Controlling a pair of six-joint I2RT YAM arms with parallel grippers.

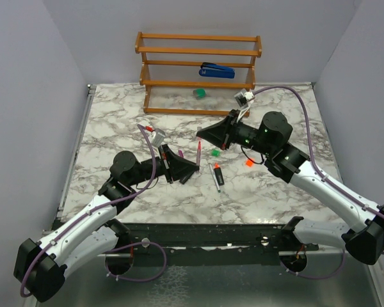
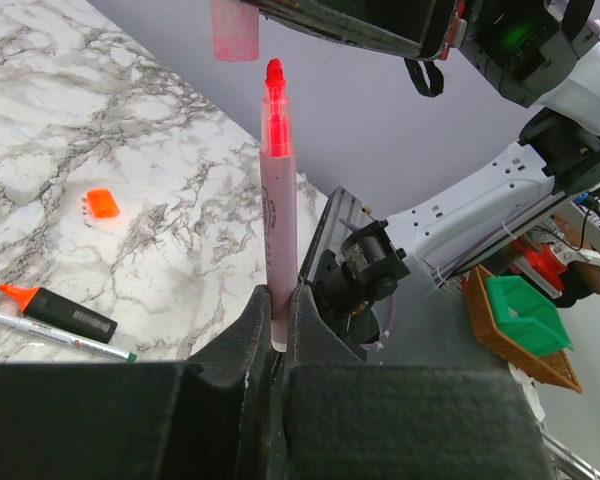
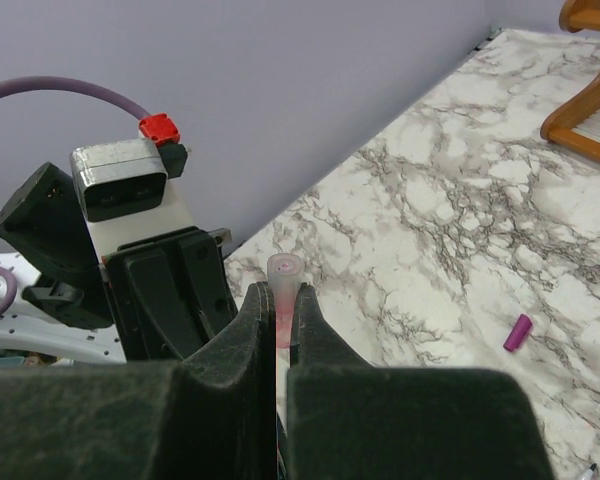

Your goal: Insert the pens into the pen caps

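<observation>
My left gripper (image 2: 278, 300) is shut on the lower end of the thin pink pen (image 2: 278, 220), which stands upright with its red tip bare. My right gripper (image 3: 278, 295) is shut on the pale pink cap (image 3: 284, 270). That cap (image 2: 234, 30) hangs just above and left of the pen's tip, with a small gap between them. From above, both grippers (image 1: 193, 169) (image 1: 200, 135) meet over the table's middle around the pink pen (image 1: 198, 151). An orange-tipped black marker (image 1: 217, 174) and a thin grey pen (image 2: 60, 336) lie on the marble. Orange (image 1: 248, 162), green (image 1: 215, 153) and magenta (image 3: 519, 332) caps lie loose.
A wooden rack (image 1: 198, 64) stands at the back of the marble table (image 1: 115, 121), with a blue stapler (image 1: 216, 70) on a shelf and a green block (image 1: 200, 93) lower down. The loose pens and the orange and green caps lie right of the pink pen, the magenta cap left of it.
</observation>
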